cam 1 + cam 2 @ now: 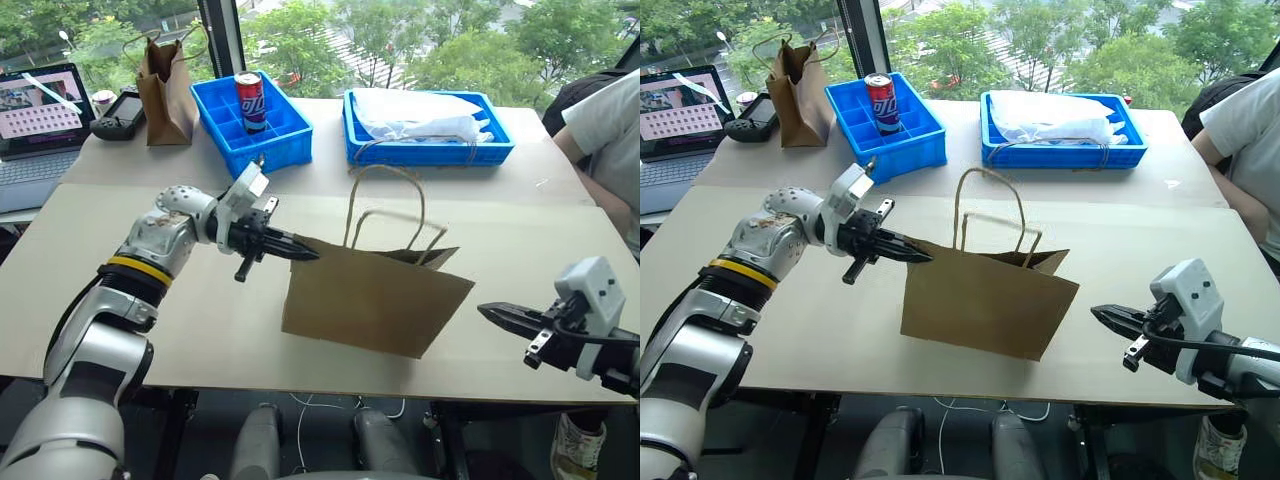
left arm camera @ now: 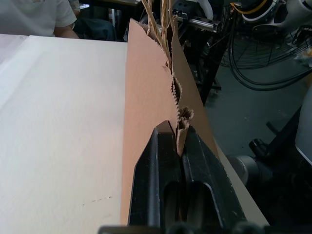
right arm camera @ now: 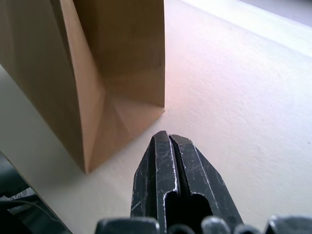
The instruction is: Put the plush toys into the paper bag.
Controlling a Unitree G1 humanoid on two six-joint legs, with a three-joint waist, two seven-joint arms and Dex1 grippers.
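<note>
The table point(image 1: 150, 300) carries the bag point(image 1: 370, 300), which stands upright near its front edge, long axis running across from left arm to right, twine handles rising over the mouth. Everything else sits relative to the bag: two blue trays behind it, the left tray point(image 1: 225, 140) holding a can point(image 1: 249, 100), the right tray point(image 1: 425, 152) holding white plastic; a darker, narrower bag point(image 1: 165, 95) and a laptop point(image 1: 40, 105) far behind to the left; a person in a white shirt point(image 1: 610, 130) behind to the right.

The left gripper point(image 1: 305, 250) is at the bag's left top corner, fingers pressed together on the paper rim. The right gripper point(image 1: 492, 312) is just off the bag's right end, low, fingers pressed together on nothing, pointing at the bag's side.

No toy can be seen on the table; they may already lie inside the bag, though its interior is hidden, so this is a guess.

The left wrist view shows what the head views cannot: the serrated rim crumpled between the black fingers point(image 2: 156, 165), the two walls nearly flat together. The right wrist view shows the bag's folded side gusset point(image 3: 105, 112) and bottom corner resting on the table, close ahead of the fingertips.
</note>
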